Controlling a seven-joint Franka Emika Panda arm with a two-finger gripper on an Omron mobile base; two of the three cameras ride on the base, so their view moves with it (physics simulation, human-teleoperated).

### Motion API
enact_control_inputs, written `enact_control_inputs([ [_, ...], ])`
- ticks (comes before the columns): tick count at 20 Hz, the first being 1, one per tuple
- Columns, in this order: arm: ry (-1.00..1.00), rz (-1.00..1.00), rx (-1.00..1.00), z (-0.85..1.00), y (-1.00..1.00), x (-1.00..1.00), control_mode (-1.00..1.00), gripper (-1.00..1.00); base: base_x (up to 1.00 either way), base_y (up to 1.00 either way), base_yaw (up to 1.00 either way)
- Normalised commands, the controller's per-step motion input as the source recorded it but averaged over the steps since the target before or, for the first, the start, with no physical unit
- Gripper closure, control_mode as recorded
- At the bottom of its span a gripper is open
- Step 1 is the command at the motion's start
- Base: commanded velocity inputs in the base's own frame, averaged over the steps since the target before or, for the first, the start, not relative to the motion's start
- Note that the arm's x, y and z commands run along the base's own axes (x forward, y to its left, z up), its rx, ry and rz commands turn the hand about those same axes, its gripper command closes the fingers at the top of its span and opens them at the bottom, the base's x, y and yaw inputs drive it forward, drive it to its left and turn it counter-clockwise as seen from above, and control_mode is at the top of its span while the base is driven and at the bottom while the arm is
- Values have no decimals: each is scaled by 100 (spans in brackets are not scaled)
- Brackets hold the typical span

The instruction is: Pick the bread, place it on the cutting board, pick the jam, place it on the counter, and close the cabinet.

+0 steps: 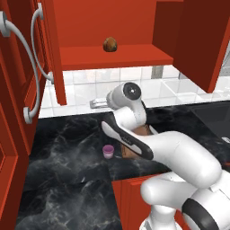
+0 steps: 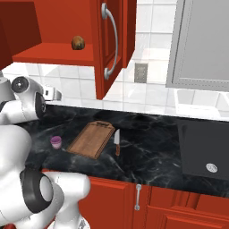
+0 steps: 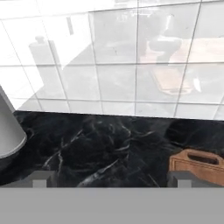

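The bread [image 1: 110, 44] [image 2: 78, 43], a small brown roll, rests on the shelf of the open red cabinet [image 1: 134, 56]. On the black counter [image 1: 67, 170] the purple jam [image 1: 108, 151] [image 2: 56, 142] stands just left of the wooden cutting board [image 2: 91, 139], whose handle end [image 3: 199, 164] points at the wall. My gripper [image 1: 93, 104] [image 2: 57, 94] [image 3: 111, 181] hovers low over the counter by the tiled wall, well below the shelf and behind the jam. It is open, with nothing between its fingers. In the left base view my arm hides most of the board.
A knife [image 2: 117, 142] lies on the counter beside the board's right edge. The cabinet doors [image 1: 22, 90] [image 2: 109, 40] stand open on both sides. A dark sink [image 2: 205, 152] sits far right under a grey-fronted unit [image 2: 201, 44].
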Motion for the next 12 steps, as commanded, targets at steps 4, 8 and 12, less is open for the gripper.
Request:
enact_control_inputs([
  [4, 0, -3, 0, 58, -2, 0, -100, -100, 0, 0, 0],
  [8, 2, -2, 0, 58, -3, 0, -100, -100, 0, 0, 0],
  [12, 6, 0, 0, 52, -3, 0, -100, -100, 0, 0, 0],
])
